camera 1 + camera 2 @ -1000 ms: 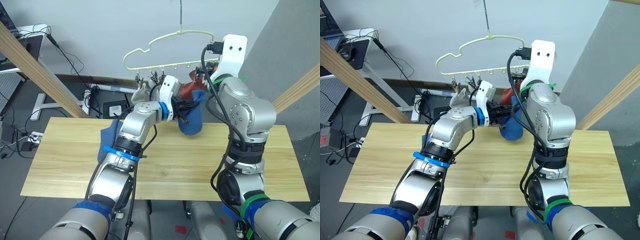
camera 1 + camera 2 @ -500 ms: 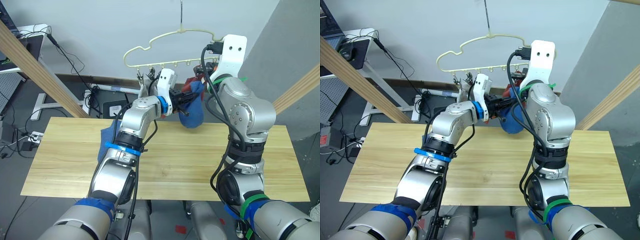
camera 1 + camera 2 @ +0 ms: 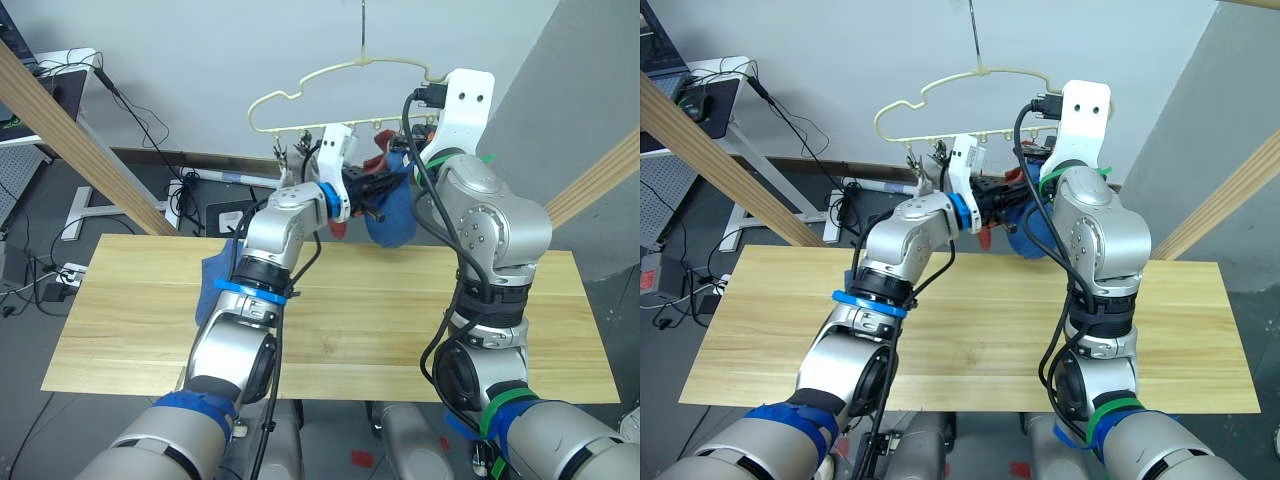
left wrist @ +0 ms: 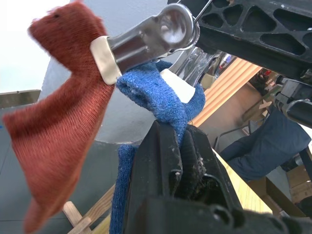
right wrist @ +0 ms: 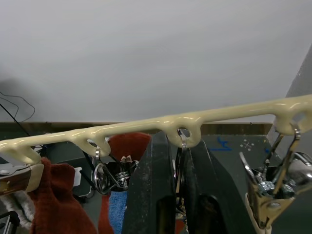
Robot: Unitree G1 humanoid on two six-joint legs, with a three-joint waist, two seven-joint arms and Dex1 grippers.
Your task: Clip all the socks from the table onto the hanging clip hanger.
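Step in hand: clipping a blue ankle sock (image 3: 392, 215) onto the thin pale-yellow wire clip hanger (image 3: 300, 97); I judge this the feed-in stage, cuff going into a clip.
Left gripper (image 4: 178, 139): my two black fingers are pressed together on the blue sock's cuff, holding it up right at a small metal clip (image 4: 146, 41); the cuff's edge lies between that clip's pale pads in my left wrist view.
Right gripper (image 5: 179, 151): raised to the hanger's lower bar, fingers close either side of the wire stem of one clip under a loop; I cannot tell whether they are pinching it or only bracketing it.
Blue sock, position: hanging off the table, its body dangling under the hanger between my two arms.
Other socks: a rust-red sock (image 4: 58, 112) already hangs from a clip just beside the blue one; a light grey sock (image 3: 287, 186) hangs further along the row, partly behind my left arm; another blue sock (image 3: 217, 272) lies on the wide light wood plank table (image 3: 130, 310), near its far edge by my left arm.
Next move calls for: the clip mouth held wide by my right gripper, cuff pushed deep between the pads, clip let close before my left lets go.
Risk: a shallow bite, sock slipping out.
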